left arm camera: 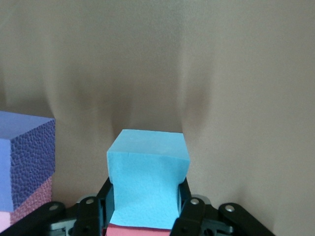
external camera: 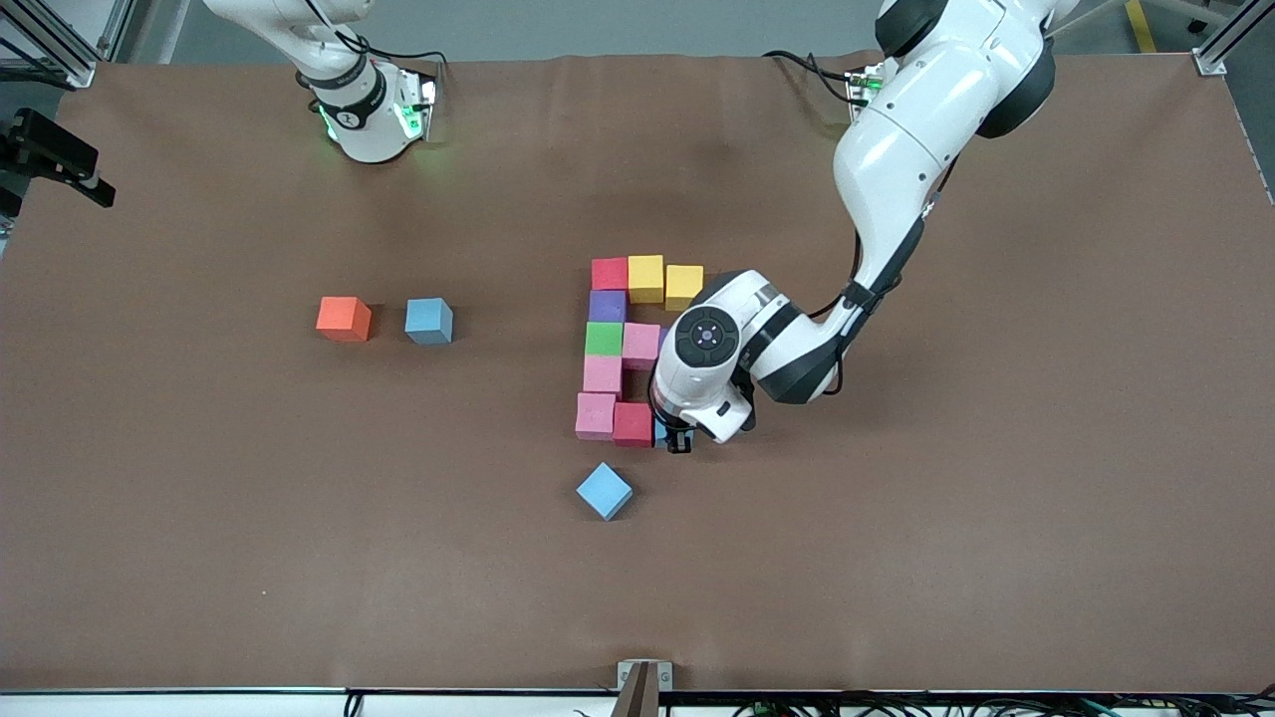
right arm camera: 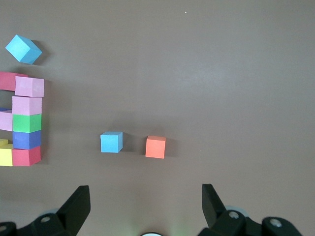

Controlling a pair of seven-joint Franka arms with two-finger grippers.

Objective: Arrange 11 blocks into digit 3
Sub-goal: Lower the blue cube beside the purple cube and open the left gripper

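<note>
The left hand (external camera: 677,438) is down at the worktop (external camera: 996,498), at the end of the figure's bottom bar nearest the front camera, its fingers (left arm camera: 192,216) clamped on a light blue block (left arm camera: 147,182). In the left wrist view that block sits square between the black fingers, with a red block (left arm camera: 138,230) touching it and a purple block (left arm camera: 27,157) stacked-looking over a pink edge off to the side. The left arm reaches from its base in a deep bend, the wrist turned straight down over the figure so that it hides part of the middle bar.

The digit 3 (external camera: 623,349) lies mid-worktop: a red block, two yellow blocks (external camera: 664,282) in the top bar, then purple, green (external camera: 604,339) and pink down the spine, a pink block (external camera: 640,344) in the middle bar, and pink and red in the bottom bar.

A second blue cube (external camera: 604,490) lies loose and turned, nearer the front camera than the figure. A third blue cube (external camera: 428,321) and an orange cube (external camera: 344,319) sit side by side toward the right arm's end.

The right hand (right arm camera: 145,206) waits high over that end, fingers spread wide and holding nothing. No writing can be read.
</note>
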